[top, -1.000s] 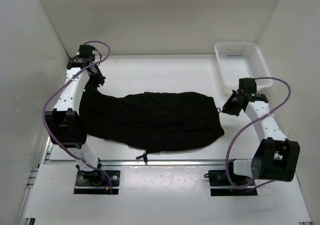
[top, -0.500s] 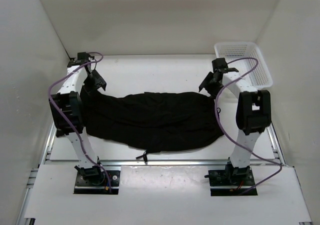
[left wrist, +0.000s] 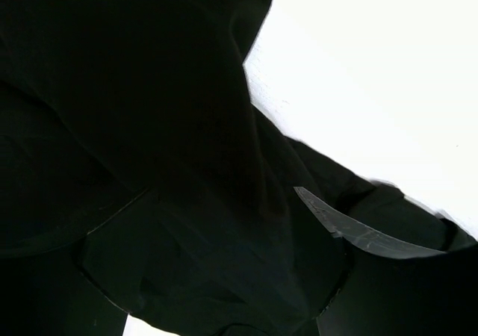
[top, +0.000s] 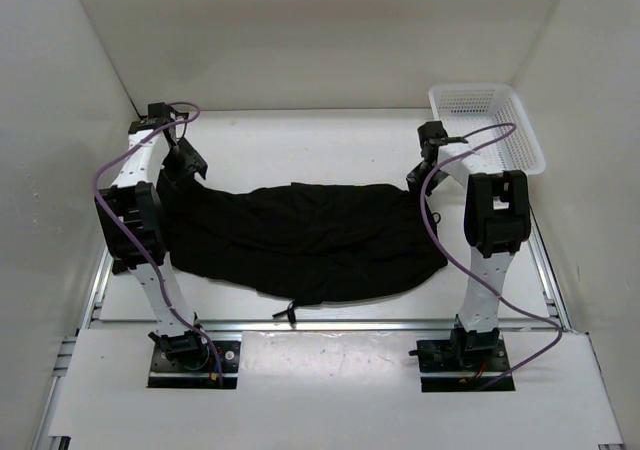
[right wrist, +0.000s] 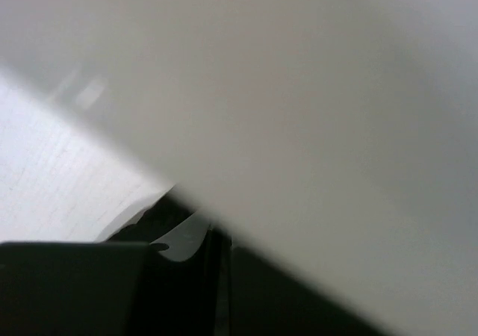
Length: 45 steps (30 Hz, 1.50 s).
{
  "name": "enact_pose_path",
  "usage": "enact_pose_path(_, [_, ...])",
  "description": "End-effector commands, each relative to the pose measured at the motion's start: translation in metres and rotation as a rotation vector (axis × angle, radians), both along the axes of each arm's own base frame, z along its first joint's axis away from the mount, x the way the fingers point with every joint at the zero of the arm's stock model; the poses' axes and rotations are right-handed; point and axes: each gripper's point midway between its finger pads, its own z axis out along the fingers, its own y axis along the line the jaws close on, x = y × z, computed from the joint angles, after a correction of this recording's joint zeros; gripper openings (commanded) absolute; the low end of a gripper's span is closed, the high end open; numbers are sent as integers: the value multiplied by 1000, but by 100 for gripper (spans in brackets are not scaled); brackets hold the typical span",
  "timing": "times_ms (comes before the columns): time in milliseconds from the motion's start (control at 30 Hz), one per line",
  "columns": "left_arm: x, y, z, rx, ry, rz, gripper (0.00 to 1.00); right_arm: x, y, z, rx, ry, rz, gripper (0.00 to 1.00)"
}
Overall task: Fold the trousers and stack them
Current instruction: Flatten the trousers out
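While the white table carries the plain black soft-cloth trousers spread crosswise between the two arms, we see a white plastic mesh basket at its far right corner. At the garment's left end, the left gripper has its jaws wide apart over the cloth. At the right end sits the right gripper, whose jaws we cannot make out.

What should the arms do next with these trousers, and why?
Probably close the left hand on the far left corner of the trousers: its jaws stand apart over cloth there, and the garment lies stretched out full length.
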Motion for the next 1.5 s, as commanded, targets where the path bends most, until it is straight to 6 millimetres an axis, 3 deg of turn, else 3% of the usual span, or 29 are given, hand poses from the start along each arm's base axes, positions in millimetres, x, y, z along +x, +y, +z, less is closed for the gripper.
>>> enact_pose_path(0, [5,5,14,6,-43,-4,82,-20,-19,4,-68,5,-64,0])
enact_pose_path(333, [8,2,30,-4,-84,-22,81,-60,-39,67,-124,-144,-121,0])
enact_pose_path(500, [10,-8,36,1,-101,-77,81,-94,-64,82,-218,-158,-151,0])
enact_pose_path(533, [10,-8,36,1,-101,-77,81,-101,-68,93,-228,-185,-151,0])
enact_pose_path(667, [16,-1,30,33,-75,-72,77,-127,-85,95,-287,-178,-117,0])
enact_pose_path(733, [27,3,37,45,-101,-59,79,-136,-89,98,-305,-178,-101,0])
enact_pose_path(767, [29,3,30,40,-76,-60,85,-139,-92,98,-306,-177,-110,0])
enact_pose_path(833, [45,2,42,29,-112,-55,89,-148,-95,92,-321,-160,-101,0])
enact_pose_path(900, [61,-6,34,-21,-116,-76,91,-152,-95,90,-322,-157,-101,0])
enact_pose_path(933, [75,-6,48,-23,-162,-97,89,-155,-96,89,-322,-157,-101,0])
enact_pose_path(967, [82,-13,30,-31,-123,-112,83,-155,-94,88,-312,-156,-97,0])
enact_pose_path(1000, [88,-15,27,-18,-114,-116,75,-155,-94,88,-312,-156,-97,0])
enact_pose_path(1033, [105,-25,45,1,-171,-138,67,-155,-92,88,-304,-156,-94,0])
enact_pose_path(1067, [109,-28,41,13,-164,-142,64,-155,-93,88,-307,-154,-85,0])
enact_pose_path(1100, [111,-28,24,32,-121,-142,63,-153,-91,86,-299,-151,-82,0])
enact_pose_path(1167, [121,-30,26,53,-147,-136,63,-150,-89,89,-291,-161,-71,0])
enact_pose_path(1333, [130,-44,-11,116,-98,-159,75,-146,-87,90,-286,-156,-59,0])
enact_pose_path(1467, [131,-46,-33,183,-49,-174,75,-144,-85,90,-279,-154,-47,0])
